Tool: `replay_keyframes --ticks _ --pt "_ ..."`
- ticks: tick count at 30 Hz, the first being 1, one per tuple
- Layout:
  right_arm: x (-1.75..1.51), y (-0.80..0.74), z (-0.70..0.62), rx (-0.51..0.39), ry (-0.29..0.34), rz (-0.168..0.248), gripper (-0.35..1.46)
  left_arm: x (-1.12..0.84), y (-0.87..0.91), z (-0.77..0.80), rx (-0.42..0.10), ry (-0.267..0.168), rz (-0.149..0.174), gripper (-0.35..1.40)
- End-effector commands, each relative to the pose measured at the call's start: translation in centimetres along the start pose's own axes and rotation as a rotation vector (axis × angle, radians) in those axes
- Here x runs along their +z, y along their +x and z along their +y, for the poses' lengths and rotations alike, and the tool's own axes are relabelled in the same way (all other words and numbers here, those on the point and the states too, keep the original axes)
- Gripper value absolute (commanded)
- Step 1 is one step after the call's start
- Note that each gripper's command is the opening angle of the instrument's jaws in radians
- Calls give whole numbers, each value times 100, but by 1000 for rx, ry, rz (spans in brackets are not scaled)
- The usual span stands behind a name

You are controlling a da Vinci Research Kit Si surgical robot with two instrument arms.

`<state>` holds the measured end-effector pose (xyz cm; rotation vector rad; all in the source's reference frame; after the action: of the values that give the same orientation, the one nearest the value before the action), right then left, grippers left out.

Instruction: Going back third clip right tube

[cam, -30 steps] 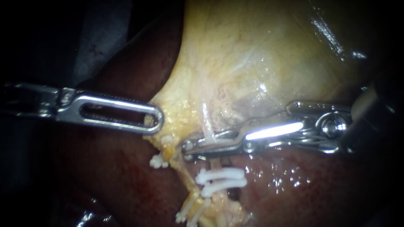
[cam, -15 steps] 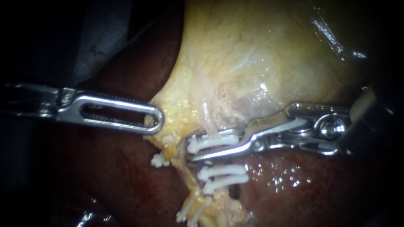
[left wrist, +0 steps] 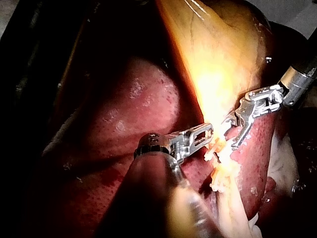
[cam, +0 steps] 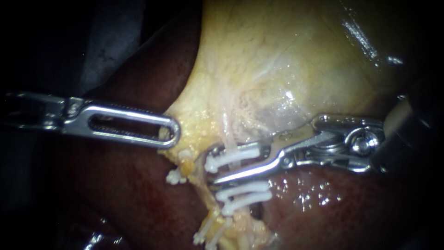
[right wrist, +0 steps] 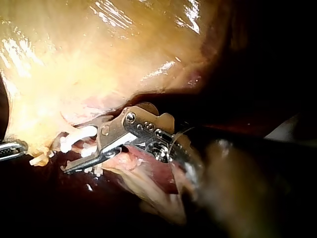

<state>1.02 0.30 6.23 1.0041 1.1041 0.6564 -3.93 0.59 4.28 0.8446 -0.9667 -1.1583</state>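
Observation:
In the endoscope view my right instrument (cam: pixel 214 165) comes in from the right, its jaws open around a white clip (cam: pixel 233 156) that sits across the right tube (cam: pixel 227 134). The clip lies close under the upper jaw, and a gap separates it from the lower jaw. Two more white clips (cam: pixel 244 193) cross the same tube just below. My left instrument (cam: pixel 170 134) is shut on the yellow edge of the gallbladder (cam: pixel 286 55). The right wrist view shows the open jaws (right wrist: pixel 74 148) with the clip (right wrist: pixel 79 135) between them.
Dark red liver (cam: pixel 115 194) lies under and to both sides of the tubes. A small white clip (cam: pixel 175 176) sits on the left tube, and further clips (cam: pixel 208 234) lie lower down. In the left wrist view both instruments (left wrist: pixel 205 133) (left wrist: pixel 237 130) meet at the gallbladder's neck.
My right instrument's jaws have opened step by step, baring the white clip that stays on the tube. The lower jaw has swung down. The left instrument has held still.

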Motion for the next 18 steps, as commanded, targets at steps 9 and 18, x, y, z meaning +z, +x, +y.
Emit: replay_keyframes --ticks 9,18 --pt "-13 -2 6 -67 -19 20 55 0 0 0 0 0 0 -35" --pt "-33 -6 12 -119 -39 39 58 0 0 0 0 0 0 -35"
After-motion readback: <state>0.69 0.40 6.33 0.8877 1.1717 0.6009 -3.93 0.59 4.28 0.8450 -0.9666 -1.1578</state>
